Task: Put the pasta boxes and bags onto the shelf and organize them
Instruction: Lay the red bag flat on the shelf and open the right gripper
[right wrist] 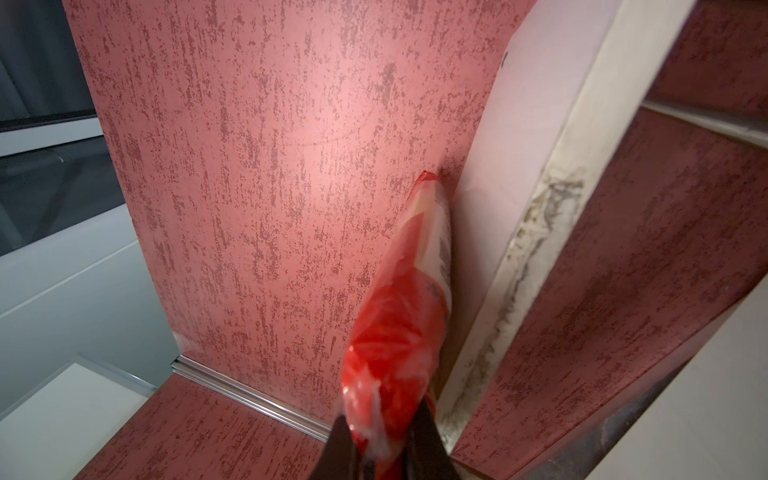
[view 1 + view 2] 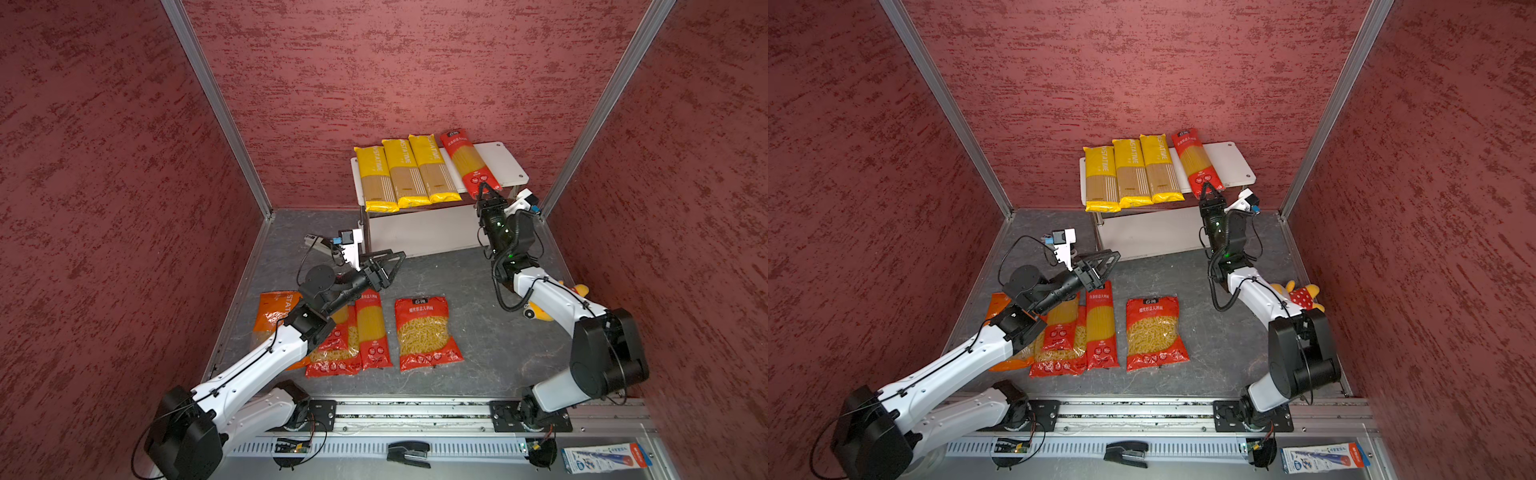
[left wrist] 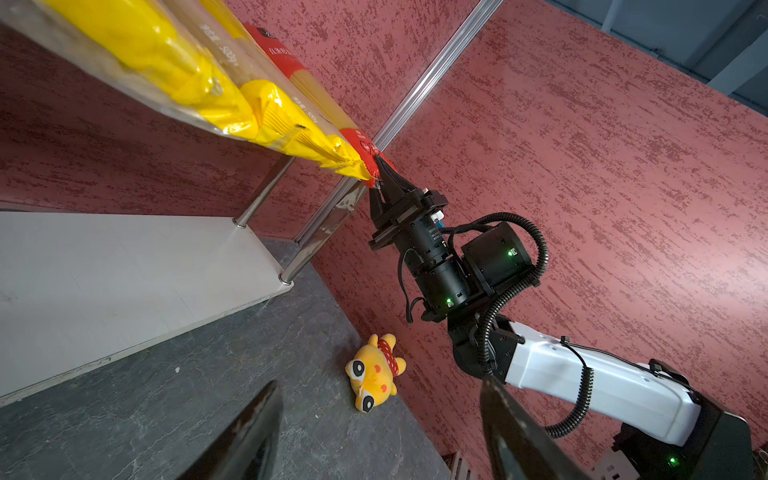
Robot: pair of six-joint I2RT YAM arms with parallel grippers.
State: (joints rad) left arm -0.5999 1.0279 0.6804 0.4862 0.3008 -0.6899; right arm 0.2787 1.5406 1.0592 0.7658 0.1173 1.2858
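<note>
Pinching narrowly with the right gripper (image 2: 489, 189) on the near sealed end of the red spaghetti pack (image 2: 466, 160). Resting most of that pack's length on the top board of the shelf (image 2: 506, 164), just beside the three yellow spaghetti packs (image 2: 402, 174), clearly apart from the rightmost one, with a strip of white board showing between them. Running front to back along its long axis, angled slightly off the yellow row, and overhanging the front edge toward the gripper. Probably calling for a sideways shift left, to close the gap to the yellow packs, with a small swing to square it up before letting go. Hovering with the left gripper (image 2: 395, 269) spread wide and empty above the table (image 2: 478, 316), well apart from the shelf. Sitting just past the far ends of the two loose red spaghetti packs (image 2: 371, 328), near the wide red short-pasta bag (image 2: 428, 332), with a second wide red bag (image 2: 332, 357) partly beneath those packs and the orange bag (image 2: 270, 311) under the left arm. Standing nearer to this group than the right arm, so likely suited to the following pick, reaching back and down toward the robot's own side.
</note>
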